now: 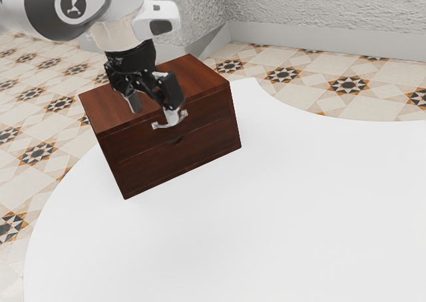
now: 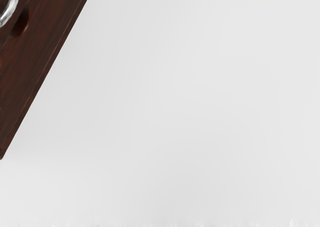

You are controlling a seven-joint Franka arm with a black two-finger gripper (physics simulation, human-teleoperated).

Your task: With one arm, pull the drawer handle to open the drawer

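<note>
A dark-brown wooden cabinet (image 1: 170, 139) with two drawers stands on the white round table (image 1: 266, 215), toward the exterior view's left. The top drawer (image 1: 200, 116) has a silver handle (image 1: 164, 123) and looks shut, flush with the cabinet front. My black gripper (image 1: 154, 114) comes down over the cabinet's front top edge, fingers apart, so it is open. One finger (image 1: 171, 102) reaches down to the handle and touches it; the other finger (image 1: 136, 102) is over the cabinet's top. The wrist view catches the cabinet front (image 2: 30, 57) and a piece of the silver handle (image 2: 6, 9).
The lower drawer (image 1: 180, 159) has a small dark recess (image 1: 175, 141), also seen as recess (image 2: 19, 23) in the wrist view. White tabletop spreads out in front of the cabinet. Patterned floor tiles (image 1: 346, 82) and a grey wall (image 1: 319, 9) lie behind.
</note>
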